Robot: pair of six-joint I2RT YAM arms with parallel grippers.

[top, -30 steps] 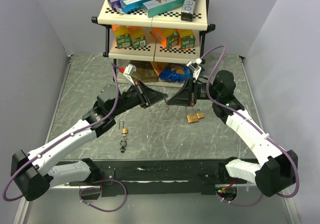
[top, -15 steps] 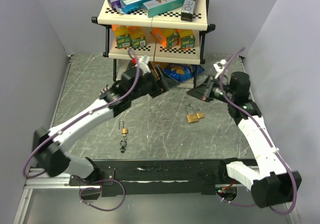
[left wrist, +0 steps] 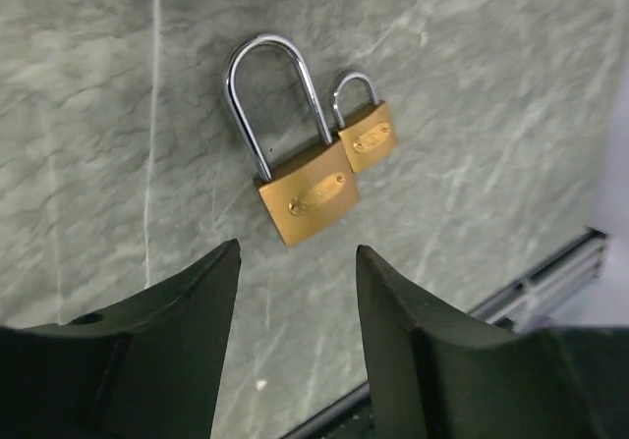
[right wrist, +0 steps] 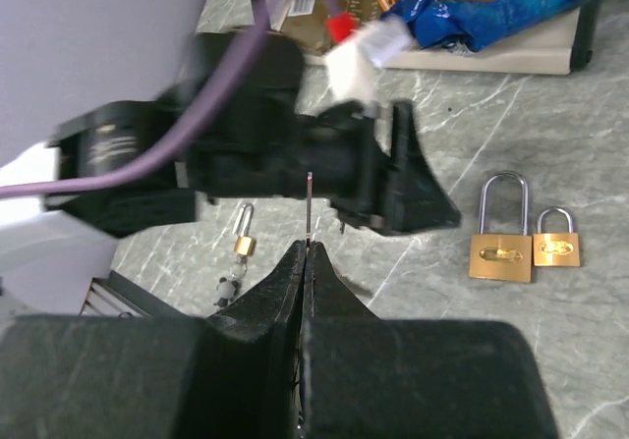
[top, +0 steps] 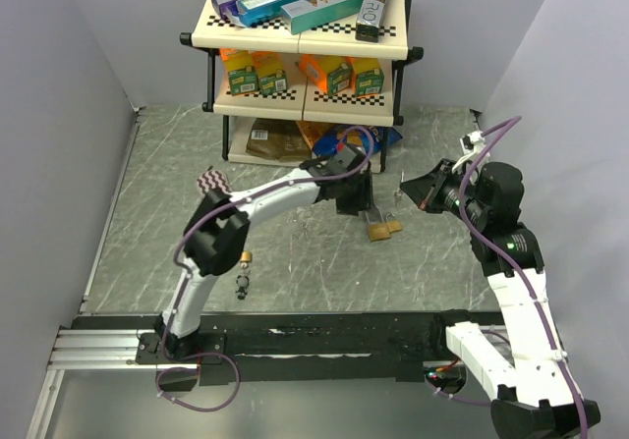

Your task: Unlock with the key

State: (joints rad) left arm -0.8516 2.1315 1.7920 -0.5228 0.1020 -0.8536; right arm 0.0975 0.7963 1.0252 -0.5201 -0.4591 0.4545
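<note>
1. Left gripper (left wrist: 295, 267) hung empty, jaws apart, over two padlocks (left wrist: 307, 195) lying side by side on the worktop (left wrist: 98, 115) — shackles pointing away from it
2. Right gripper (right wrist: 307, 254), clamped on the key (right wrist: 309, 203), stood farther off

Your arms wear white shells between black joints: the left arm (top: 275, 193) mid-frame, the right arm (top: 526, 301) at the right edge. A purple cable (right wrist: 228, 95) runs along each. Your left gripper (left wrist: 297, 252) has matte black fingers (left wrist: 187, 351).
</note>
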